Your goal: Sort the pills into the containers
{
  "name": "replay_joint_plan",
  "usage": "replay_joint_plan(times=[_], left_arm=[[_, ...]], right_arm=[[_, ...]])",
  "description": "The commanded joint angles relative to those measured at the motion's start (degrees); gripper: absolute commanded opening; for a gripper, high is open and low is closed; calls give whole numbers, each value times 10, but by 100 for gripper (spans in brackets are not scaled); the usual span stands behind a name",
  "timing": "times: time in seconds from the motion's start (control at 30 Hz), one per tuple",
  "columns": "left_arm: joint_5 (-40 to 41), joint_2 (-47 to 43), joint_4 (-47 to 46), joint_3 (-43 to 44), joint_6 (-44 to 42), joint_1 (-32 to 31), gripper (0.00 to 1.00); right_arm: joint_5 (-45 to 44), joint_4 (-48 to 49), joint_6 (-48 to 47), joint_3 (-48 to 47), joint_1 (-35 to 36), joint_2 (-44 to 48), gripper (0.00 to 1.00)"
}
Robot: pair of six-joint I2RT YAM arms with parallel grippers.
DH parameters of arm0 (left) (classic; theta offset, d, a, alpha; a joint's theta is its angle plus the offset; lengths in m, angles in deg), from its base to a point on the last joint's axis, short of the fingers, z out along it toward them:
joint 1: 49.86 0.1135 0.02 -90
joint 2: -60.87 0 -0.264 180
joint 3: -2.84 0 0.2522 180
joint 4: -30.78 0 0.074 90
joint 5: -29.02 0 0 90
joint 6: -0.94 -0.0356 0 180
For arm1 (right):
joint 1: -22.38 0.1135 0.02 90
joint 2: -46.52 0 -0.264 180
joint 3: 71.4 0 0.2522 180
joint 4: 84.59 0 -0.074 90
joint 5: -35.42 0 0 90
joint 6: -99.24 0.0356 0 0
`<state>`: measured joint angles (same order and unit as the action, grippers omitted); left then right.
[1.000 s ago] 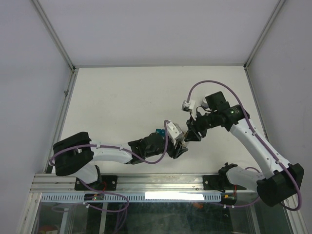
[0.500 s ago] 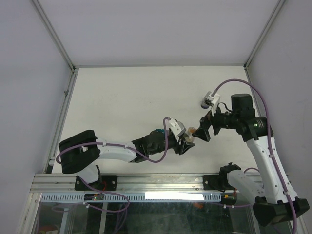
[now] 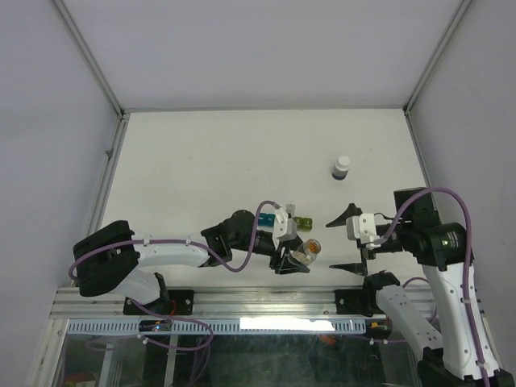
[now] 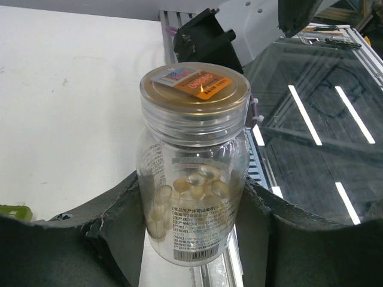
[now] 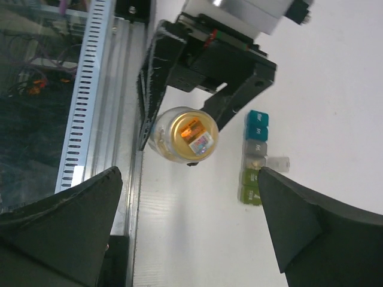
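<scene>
My left gripper (image 4: 194, 242) is shut on a clear pill bottle (image 4: 194, 173) with a gold lid (image 4: 194, 86). It holds the bottle above the table near the front edge. Yellowish pills (image 4: 197, 185) lie inside the bottle (image 3: 309, 250). The containers (image 5: 255, 158), a strip of teal, grey and green compartments, lie on the table just beyond the bottle (image 5: 184, 134), one clear flap open sideways. My right gripper (image 5: 188, 221) stands wide open, apart from the bottle and facing its lid. From above, the right gripper (image 3: 330, 246) is to the right of the left gripper (image 3: 292, 256).
A small dark bottle with a white cap (image 3: 342, 168) stands at the back right of the table. The metal rail (image 3: 266, 302) runs along the near edge, close under the held bottle. White walls enclose the table (image 3: 201, 161).
My right gripper has opened and drawn back to the right and toward the near edge, away from the bottle. The left arm has carried the bottle slightly nearer, uncovering the containers.
</scene>
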<state>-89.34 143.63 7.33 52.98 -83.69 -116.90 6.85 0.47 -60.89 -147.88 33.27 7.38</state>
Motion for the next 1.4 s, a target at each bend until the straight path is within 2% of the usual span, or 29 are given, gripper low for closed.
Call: replay_joint_plan(times=[0.0, 0.17, 0.27, 0.4, 0.77, 1.07, 1.2, 1.37], left_arm=[[-111, -22, 13, 13, -34, 25, 0], [-132, -13, 35, 34, -44, 33, 0], [-138, 11, 47, 49, -48, 32, 0], [-143, 26, 48, 62, -49, 33, 0], [-142, 30, 48, 72, -47, 33, 0], [-121, 28, 33, 68, -40, 34, 0], [-23, 16, 12, 57, -38, 32, 0], [258, -4, 3, 53, -48, 7, 0]], right_arm=[[82, -67, -182, 9, 20, -69, 98], [100, -52, -165, 13, 51, -116, 92], [88, 27, -81, 28, 77, -109, 86], [46, 115, 14, 55, 119, -94, 85], [22, 114, 32, 57, 134, -97, 69], [-13, 117, 70, 49, 145, -105, 37], [-44, 148, 160, 44, 146, -117, 28], [-193, 218, 369, 20, 146, -168, 24]])
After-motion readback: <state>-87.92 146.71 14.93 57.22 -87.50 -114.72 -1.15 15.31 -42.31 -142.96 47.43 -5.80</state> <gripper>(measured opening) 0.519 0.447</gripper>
